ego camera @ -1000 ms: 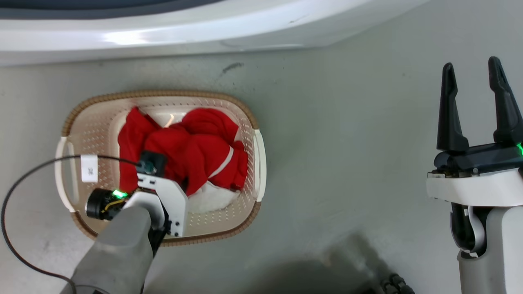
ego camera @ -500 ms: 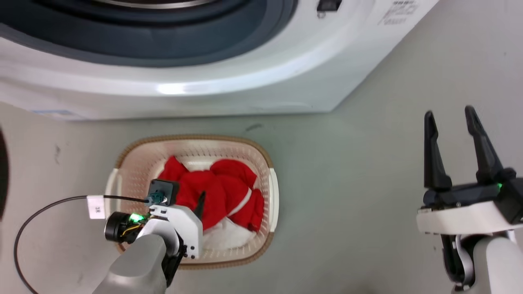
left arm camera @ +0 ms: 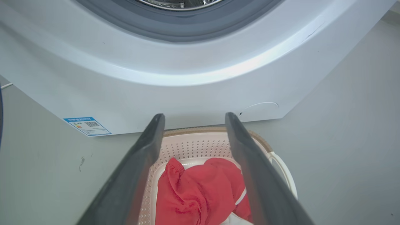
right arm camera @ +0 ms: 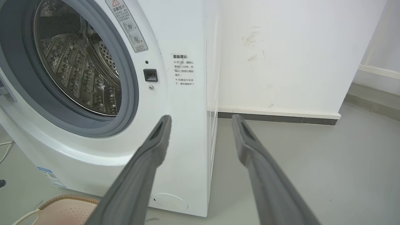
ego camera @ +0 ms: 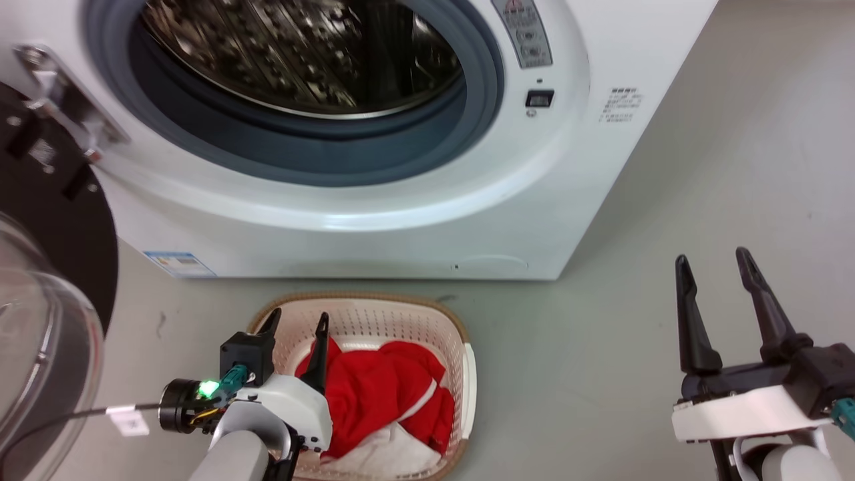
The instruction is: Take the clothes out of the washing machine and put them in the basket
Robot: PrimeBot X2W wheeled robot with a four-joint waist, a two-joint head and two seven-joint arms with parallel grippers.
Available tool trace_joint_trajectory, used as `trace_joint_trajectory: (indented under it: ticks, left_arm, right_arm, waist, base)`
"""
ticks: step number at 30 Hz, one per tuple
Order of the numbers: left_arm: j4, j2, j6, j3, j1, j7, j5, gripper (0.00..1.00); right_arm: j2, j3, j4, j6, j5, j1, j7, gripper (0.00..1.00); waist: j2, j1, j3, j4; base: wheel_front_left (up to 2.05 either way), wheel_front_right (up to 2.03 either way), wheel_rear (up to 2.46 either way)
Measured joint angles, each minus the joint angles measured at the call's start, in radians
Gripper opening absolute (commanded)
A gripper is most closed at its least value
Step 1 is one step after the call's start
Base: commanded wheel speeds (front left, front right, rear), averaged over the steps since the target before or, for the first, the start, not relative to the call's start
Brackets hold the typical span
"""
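Left gripper (ego camera: 299, 315) is lifting out of the basket (ego camera: 361, 296), spread apart, empty; clothes (ego camera: 381, 394) lying just right of it. Right gripper (ego camera: 712, 258) idling apart, well right.

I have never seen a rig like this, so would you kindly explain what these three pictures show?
This is a two-armed robot facing a white washing machine. The wide picture comes from its head camera; the other two look out from each wrist. The left gripper hangs open over the basket on the floor, which holds red and white clothes. The right gripper is open too, holding nothing. The machine's door is open, and the visible part of its drum shows no clothes.
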Motion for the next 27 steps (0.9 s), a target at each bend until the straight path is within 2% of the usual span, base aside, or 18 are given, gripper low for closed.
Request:
trace_joint_trajectory:
  ticks: [8,13,18,27]
  left_arm:
    - [-0.250,-0.038,0.046,0.150,0.140,0.000,0.133,1.00]
    - [-0.354,-0.079,0.060,0.228,0.214,0.000,0.195,1.00]
    - [-0.422,-0.120,0.060,0.295,0.280,0.000,0.234,1.00]
    - [-0.481,-0.156,0.045,0.354,0.378,0.000,0.309,1.00]
  right_arm:
    - [0.000,0.004,-0.001,0.000,0.009,0.047,0.000,1.00]
    - [0.000,0.001,-0.004,0.000,0.017,0.074,0.000,1.00]
    - [0.000,0.001,-0.006,0.000,0.023,0.099,0.000,1.00]
    - [0.000,0.001,-0.002,0.000,0.034,0.145,0.000,1.00]
  waist:
    - [0.0000,0.0000,-0.099,0.016]
    - [0.0000,0.0000,-0.146,0.020]
    - [0.0000,0.0000,-0.185,0.020]
    - [0.0000,0.0001,-0.241,0.016]
  base:
    - [0.00,0.00,0.00]
    - [0.00,0.00,0.00]
    - [0.00,0.00,0.00]
    - [0.00,0.00,0.00]
